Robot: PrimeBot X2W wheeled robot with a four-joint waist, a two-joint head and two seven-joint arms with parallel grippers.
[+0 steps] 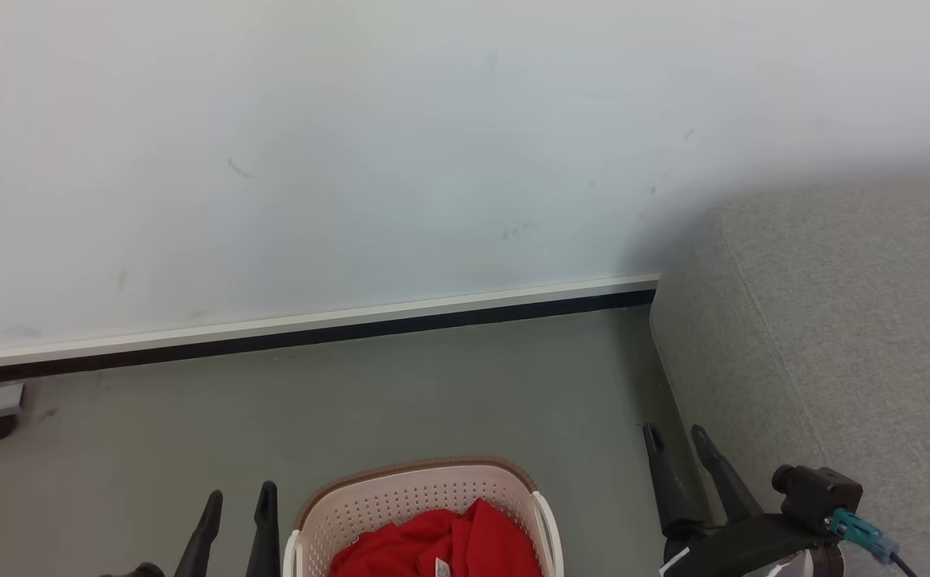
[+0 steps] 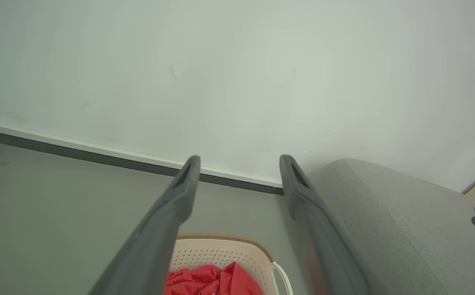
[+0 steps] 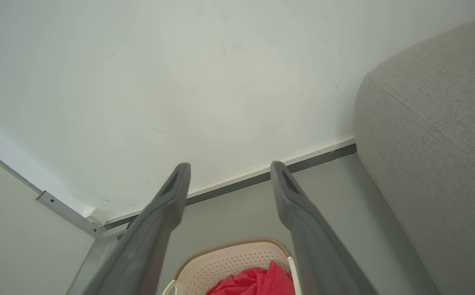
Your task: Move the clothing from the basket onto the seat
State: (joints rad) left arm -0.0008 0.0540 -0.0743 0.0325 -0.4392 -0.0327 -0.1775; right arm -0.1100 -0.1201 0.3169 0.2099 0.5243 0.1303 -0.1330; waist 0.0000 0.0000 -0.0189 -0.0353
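Head view puts the nearest things at its lower edge: the basket point(image 1: 401, 501) stands on the floor point(image 1: 433, 385) with the clothing point(image 1: 441, 541) heaped inside it, a bunched red mass with one small white label showing. Left of the basket hangs the left gripper point(image 1: 240, 493), and right of the basket the right gripper point(image 1: 676, 434). Both have their fingers spread wide with nothing between them, and neither touches basket or fabric. On this showing the task is not begun: nothing red lies outside the basket, so all the lifting and carrying is left to do. Farther off, right of the basket and past the right gripper, the seat point(image 1: 850, 336) has no red fabric on the part that shows. Beyond the basket a dark skirting strip point(image 1: 353, 332) meets the wall point(image 1: 433, 144). Count: one basket, one seat, two grippers, one red heap. How many garments the heap holds cannot be told.
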